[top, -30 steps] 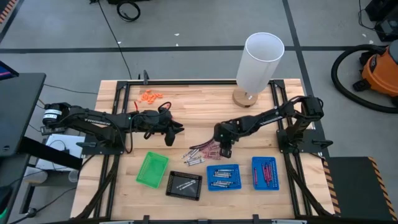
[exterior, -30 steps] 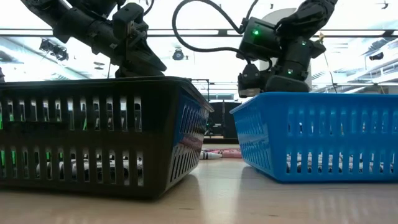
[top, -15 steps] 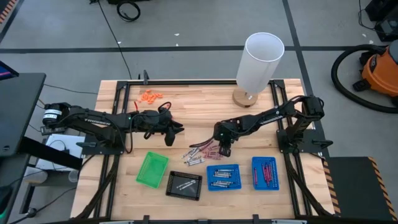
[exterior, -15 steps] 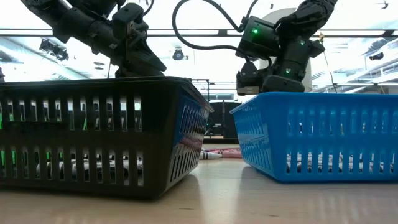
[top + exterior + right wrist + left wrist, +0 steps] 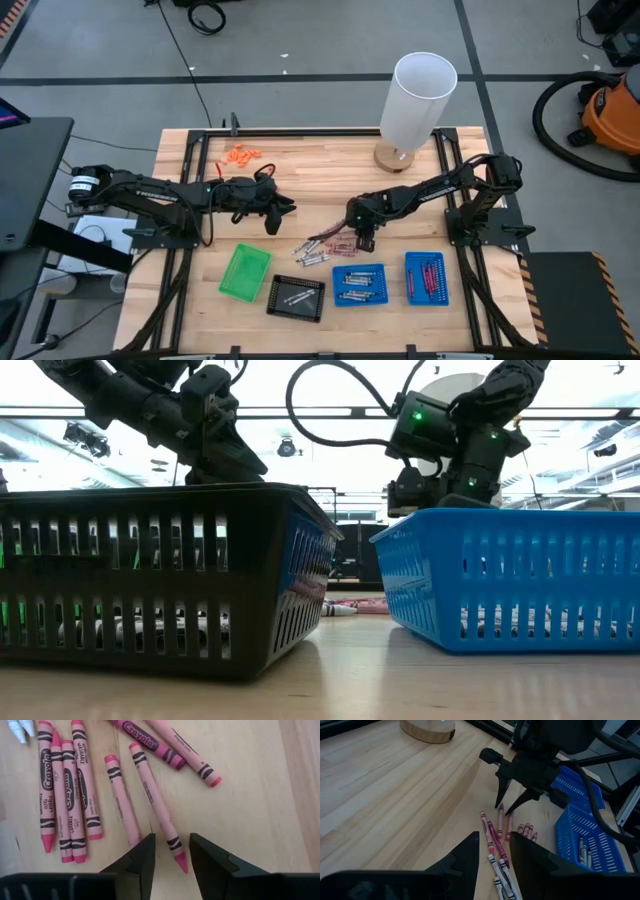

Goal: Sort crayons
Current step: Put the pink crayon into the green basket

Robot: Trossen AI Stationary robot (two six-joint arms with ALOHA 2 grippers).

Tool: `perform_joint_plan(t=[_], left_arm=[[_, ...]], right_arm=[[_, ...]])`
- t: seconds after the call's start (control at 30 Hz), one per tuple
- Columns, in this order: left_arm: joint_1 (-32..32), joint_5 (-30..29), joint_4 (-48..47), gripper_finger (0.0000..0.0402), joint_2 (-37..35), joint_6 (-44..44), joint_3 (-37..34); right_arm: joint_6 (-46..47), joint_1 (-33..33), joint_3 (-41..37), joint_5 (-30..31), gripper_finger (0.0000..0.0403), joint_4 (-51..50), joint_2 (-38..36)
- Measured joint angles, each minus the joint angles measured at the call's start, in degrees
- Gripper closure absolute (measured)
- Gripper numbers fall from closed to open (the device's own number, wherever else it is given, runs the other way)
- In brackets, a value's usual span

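Loose crayons (image 5: 328, 245) lie flat on the wooden table between the arms, pink and dark red ones beside grey-white ones (image 5: 312, 256). My right gripper (image 5: 364, 243) points steeply down over the pile's right end and is open. In the right wrist view its fingers stand on either side of one pink crayon's (image 5: 152, 800) near end (image 5: 176, 851); no touch shows. My left gripper (image 5: 283, 213) hangs open and holds nothing, left of the pile and above the table. Its wrist view looks over the crayons (image 5: 497, 842) at my right gripper (image 5: 503, 809).
Along the near edge stand a green tray (image 5: 245, 272), a black tray (image 5: 296, 297), a blue tray with grey-white crayons (image 5: 358, 284) and a blue tray with red ones (image 5: 426, 277). A tall white cylinder on a wooden base (image 5: 415, 100) stands far right. Orange bits (image 5: 243, 155) lie far left.
My right gripper has rolled a little about its own pointing line while staying over the same end of the crayon pile. The crayons lie as they did.
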Motion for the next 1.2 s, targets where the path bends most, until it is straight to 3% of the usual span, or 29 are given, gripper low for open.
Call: perform_joint_plan(t=[0.13, 0.4, 0.6, 0.87, 1.03, 1.2], left_arm=[[0.0, 0.0, 0.0, 0.0285, 0.0, 0.0, 0.0], [0.0, 0.0, 0.04, 0.0285, 0.0, -1.31, 0.0], [0.0, 0.01, 0.04, 0.0285, 0.0, -1.36, 0.0], [0.0, 0.02, -0.31, 0.0285, 0.0, -0.99, -0.02], [0.02, -0.02, -0.48, 0.0285, 0.0, 1.56, -0.02], [0.04, -0.04, -0.5, 0.0285, 0.0, 2.0, -0.01]], right_arm=[[-0.09, -0.02, 0.0, 0.39, 0.0296, -0.27, 0.02], [-0.41, -0.02, 0.0, 0.71, 0.0387, -0.63, 0.0], [-1.61, -0.02, 1.42, -0.76, 0.0378, -3.41, 0.23], [0.72, 0.57, 10.28, -8.58, 0.0377, -21.71, -1.56], [5.01, 2.41, 11.92, -15.25, 0.0374, -27.58, -6.74], [6.37, 6.05, 11.89, -15.32, 0.0374, -31.44, -14.06]])
